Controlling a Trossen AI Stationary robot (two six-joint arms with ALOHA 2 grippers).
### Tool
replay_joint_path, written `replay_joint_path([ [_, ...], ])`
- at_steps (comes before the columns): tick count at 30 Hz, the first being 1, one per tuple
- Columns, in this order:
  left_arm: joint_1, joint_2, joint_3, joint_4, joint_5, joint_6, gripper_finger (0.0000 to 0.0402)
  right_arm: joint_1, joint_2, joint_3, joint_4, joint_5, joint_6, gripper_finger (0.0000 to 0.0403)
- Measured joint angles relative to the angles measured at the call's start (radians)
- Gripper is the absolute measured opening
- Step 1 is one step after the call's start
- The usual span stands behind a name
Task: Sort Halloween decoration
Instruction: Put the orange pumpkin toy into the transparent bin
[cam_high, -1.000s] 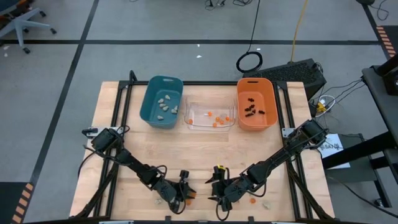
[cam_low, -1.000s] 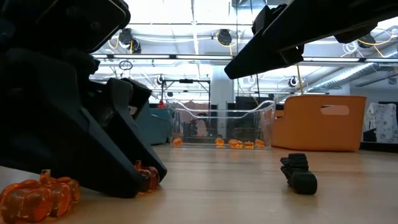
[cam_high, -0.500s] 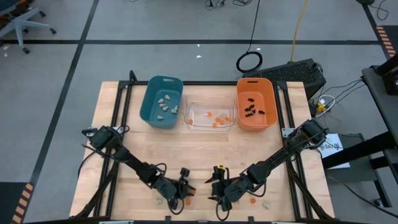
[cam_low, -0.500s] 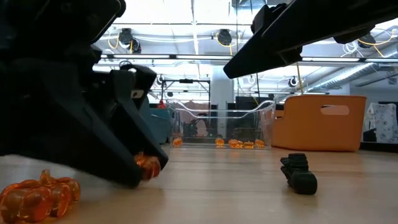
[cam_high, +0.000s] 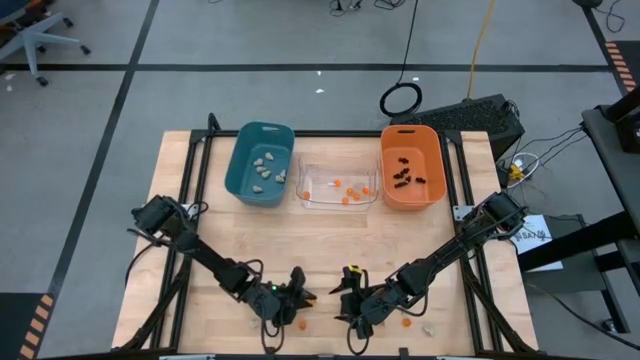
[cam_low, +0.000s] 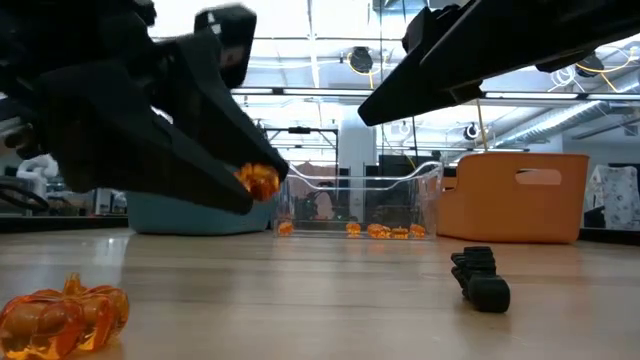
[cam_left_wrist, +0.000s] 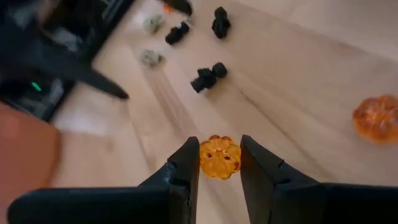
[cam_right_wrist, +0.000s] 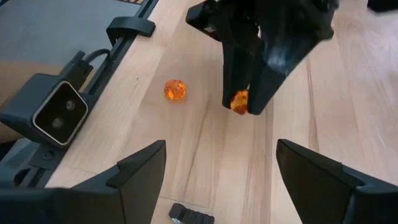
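Note:
My left gripper is shut on a small round orange pumpkin trinket, held above the table near the front edge, left of centre. The low view shows the same trinket in the air. Just to its right, my right gripper stands open with nothing between its fingers, facing the left gripper. Loose on the table lie another orange trinket, black spidery ones and pale lumps. My left gripper pinches the orange trinket by its two opposite sides between its two fingers, at their free ends. The fingers slant down from the table's left side. The trinket is lifted clear of the table.
At the far edge stand a teal bin with pale lumps, a clear bin with orange trinkets and an orange bin with black ones. A black spidery trinket lies in front of the bins. More trinkets lie near the front right.
My left gripper has gone up from the table with the orange trinket pinched in it, and has rolled about its own line as it rose. The trinket, low by the table a second ago, now hangs clear above it. The other orange trinket has stayed put.

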Motion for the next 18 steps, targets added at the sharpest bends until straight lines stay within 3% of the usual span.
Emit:
replay_joint_path([
  [10, -0.016, 0.0, 0.02, 0.011, -0.055, 0.299, 0.0081, -0.006, 0.0, 0.0, -0.051, 0.076, 0.004, 0.029],
  [18, -0.016, -0.001, 0.02, 0.012, -0.055, 0.311, 0.0086, -0.006, 0.0, 0.0, -0.059, 0.074, 0.005, 0.029],
])
